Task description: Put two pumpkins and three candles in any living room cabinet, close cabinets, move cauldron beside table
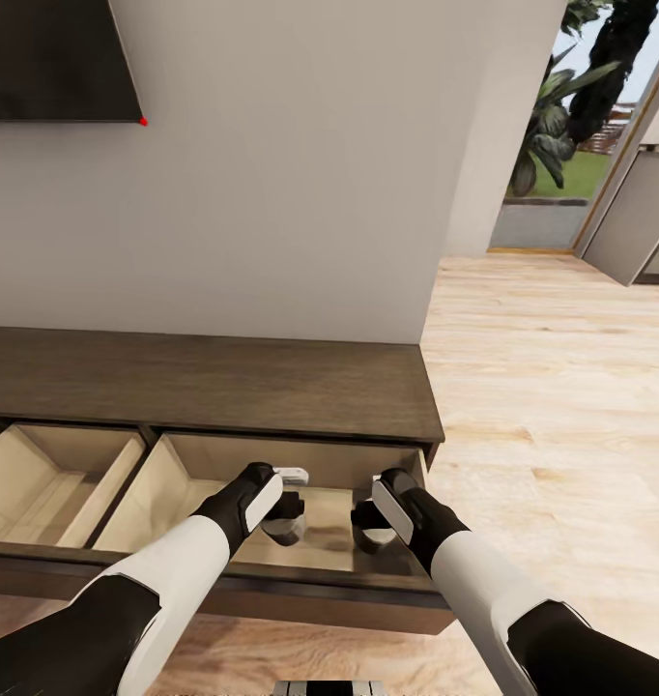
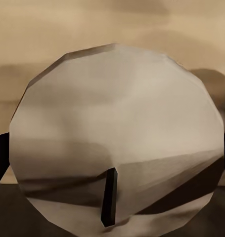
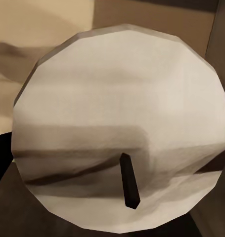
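Both tools hang over the right-hand open drawer (image 1: 272,503) of the long dark-brown wood cabinet (image 1: 204,382), each clamped on a short pale-beige cylinder candle with a dark wick: the left tool (image 1: 289,517) on the left candle (image 2: 117,143), the right tool (image 1: 368,527) on the right candle (image 3: 119,133). Neither candle looks set down on the tan drawer floor yet, so release seems the step in hand. A second drawer (image 1: 49,483) to the left also stands open. Left to do, by my judgement: the third candle, the pumpkins, closing both drawers, the cauldron. Light wooden flooring (image 1: 552,387) lies beside the cabinet; nothing blocks the drawer.
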Motion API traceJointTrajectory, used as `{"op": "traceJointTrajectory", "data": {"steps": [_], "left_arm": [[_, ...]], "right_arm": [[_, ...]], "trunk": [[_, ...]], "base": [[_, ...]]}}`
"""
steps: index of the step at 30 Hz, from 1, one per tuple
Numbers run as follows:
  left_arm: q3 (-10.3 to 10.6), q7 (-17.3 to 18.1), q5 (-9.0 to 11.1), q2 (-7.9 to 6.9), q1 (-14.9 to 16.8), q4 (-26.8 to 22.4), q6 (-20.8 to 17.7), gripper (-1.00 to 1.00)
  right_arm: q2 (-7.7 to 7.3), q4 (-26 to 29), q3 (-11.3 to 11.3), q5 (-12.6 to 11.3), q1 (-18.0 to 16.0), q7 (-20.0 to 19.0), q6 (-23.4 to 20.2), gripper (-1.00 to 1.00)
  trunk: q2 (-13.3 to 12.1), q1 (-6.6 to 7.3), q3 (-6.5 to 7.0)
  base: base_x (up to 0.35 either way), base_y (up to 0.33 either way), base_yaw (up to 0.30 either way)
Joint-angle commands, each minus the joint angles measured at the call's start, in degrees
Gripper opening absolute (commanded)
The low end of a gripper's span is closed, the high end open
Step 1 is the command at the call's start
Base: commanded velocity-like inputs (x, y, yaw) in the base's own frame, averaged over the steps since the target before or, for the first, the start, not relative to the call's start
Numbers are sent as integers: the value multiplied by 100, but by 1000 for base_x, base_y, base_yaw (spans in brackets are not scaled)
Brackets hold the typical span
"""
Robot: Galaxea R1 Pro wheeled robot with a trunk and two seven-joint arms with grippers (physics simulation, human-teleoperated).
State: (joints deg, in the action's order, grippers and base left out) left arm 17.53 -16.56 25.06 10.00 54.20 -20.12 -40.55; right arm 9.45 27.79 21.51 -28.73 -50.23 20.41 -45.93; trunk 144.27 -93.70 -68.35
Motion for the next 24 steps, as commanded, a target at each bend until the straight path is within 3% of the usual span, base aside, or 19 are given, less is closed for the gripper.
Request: {"op": "traceJointTrajectory", "data": {"steps": [1,17,24], "left_arm": [[22,-49,57,0,3,-7,-15,-100],[22,-49,60,0,3,0,125,-100],[23,-49,60,0,3,0,126,-100]], "right_arm": [[-4,7,37,-63,-4,60,-15,-100],[1,7,37,-63,-4,60,-12,-100],[4,7,37,-63,-4,60,-12,-100]], "trunk": [[2,1,-5],[2,1,-5],[10,-14,-138]], "base": [[0,0,0],[0,0,0],[0,0,0]]}}
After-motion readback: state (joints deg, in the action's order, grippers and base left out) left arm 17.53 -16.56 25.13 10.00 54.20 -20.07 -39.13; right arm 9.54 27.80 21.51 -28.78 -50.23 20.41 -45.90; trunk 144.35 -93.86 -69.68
